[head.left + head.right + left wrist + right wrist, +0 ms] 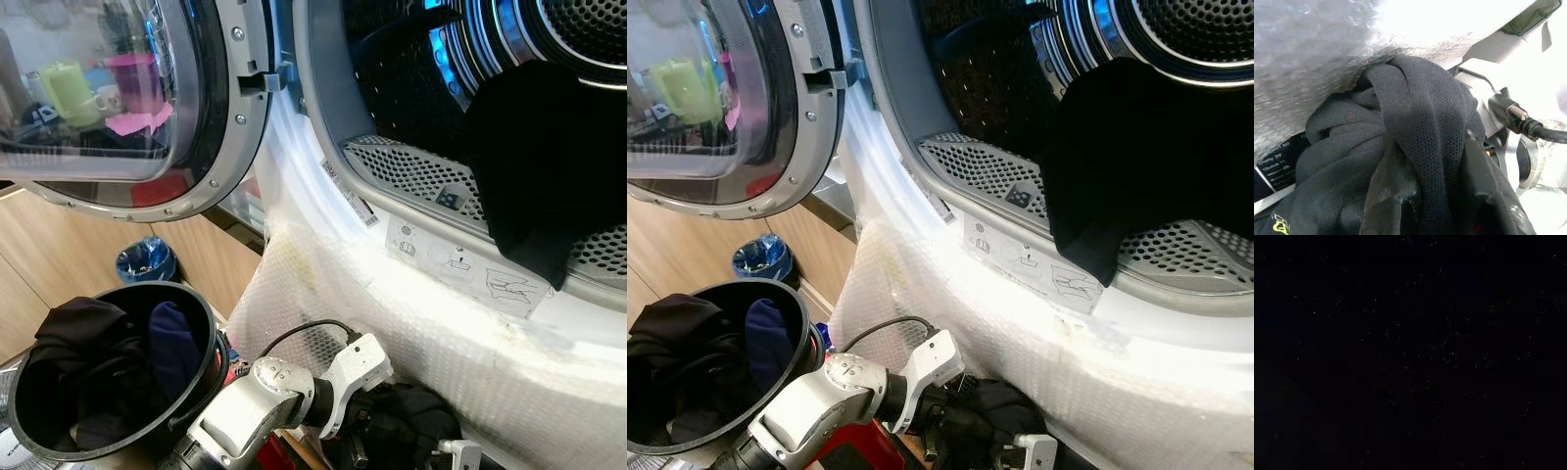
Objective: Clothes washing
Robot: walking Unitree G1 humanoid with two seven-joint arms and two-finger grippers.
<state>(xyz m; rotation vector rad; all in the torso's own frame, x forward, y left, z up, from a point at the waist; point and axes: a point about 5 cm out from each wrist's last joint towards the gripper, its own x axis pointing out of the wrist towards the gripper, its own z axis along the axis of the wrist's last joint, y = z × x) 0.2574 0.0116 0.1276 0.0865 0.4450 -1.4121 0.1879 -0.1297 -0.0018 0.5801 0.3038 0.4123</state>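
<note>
The left tool (1420,196) is clamping a soft, limp black garment (1400,147) below the washer drum (411,166); bunched folds grip best.

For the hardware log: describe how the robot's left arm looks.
The left arm has rounded silver-grey casings joined by screws and a black band at the wrist. A white angular camera housing sits on it, with a thin black cable looping up out of it.

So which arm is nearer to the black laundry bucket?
Left. The left arm reaches just past the black laundry bucket on its right, its end effector clutching a dark garment. I cannot place the right arm.
</note>
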